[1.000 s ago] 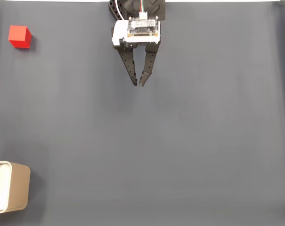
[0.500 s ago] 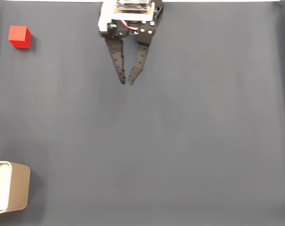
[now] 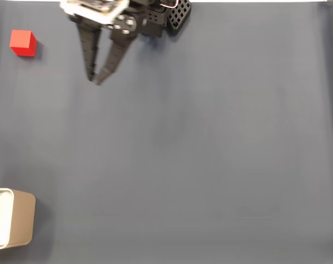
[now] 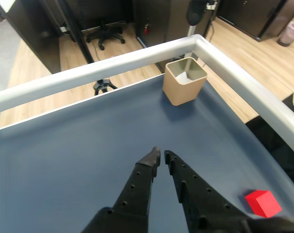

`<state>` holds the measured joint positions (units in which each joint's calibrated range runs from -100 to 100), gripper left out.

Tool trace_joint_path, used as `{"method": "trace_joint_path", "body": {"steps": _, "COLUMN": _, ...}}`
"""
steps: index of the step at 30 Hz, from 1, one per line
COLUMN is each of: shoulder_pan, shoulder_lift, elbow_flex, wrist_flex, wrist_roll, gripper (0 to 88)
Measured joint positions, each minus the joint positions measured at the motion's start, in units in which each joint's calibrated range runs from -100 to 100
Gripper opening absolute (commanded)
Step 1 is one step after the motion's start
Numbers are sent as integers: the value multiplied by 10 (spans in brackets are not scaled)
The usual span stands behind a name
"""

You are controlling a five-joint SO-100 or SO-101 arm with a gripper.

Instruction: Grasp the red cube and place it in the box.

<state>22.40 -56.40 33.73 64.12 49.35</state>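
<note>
Step in hand: approach, nothing grasped yet. Gripper [image 3: 94, 81] hangs over dark bench [image 3: 210, 154] near top edge in fixed view; jaws nearly shut, tips almost touching, holding nothing; same in wrist view [image 4: 160, 156].

Red cube [image 3: 22, 43] sits top left of fixed view, well apart from gripper; low right in wrist view [image 4: 262, 202].

Box [image 3: 12, 225] at lower left corner, well apart from cube.

Next, by your judgement: spread jaws, swing toward cube, lower to straddle it before closing.
</note>
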Motion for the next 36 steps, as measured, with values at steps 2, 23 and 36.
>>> {"method": "trace_joint_path", "body": {"steps": 2, "shoulder_pan": 29, "shoulder_lift": 16, "elbow_flex": -20, "wrist_flex": 10, "wrist_roll": -4, "gripper": 0}}
{"method": "trace_joint_path", "body": {"steps": 23, "shoulder_pan": 287, "shoulder_lift": 63, "elbow_flex": -40, "wrist_flex": 53, "wrist_roll": -11, "gripper": 0}}
{"method": "trace_joint_path", "body": {"steps": 36, "shoulder_pan": 373, "shoulder_lift": 63, "elbow_flex": -40, "wrist_flex": 72, "wrist_roll": -24, "gripper": 8}}
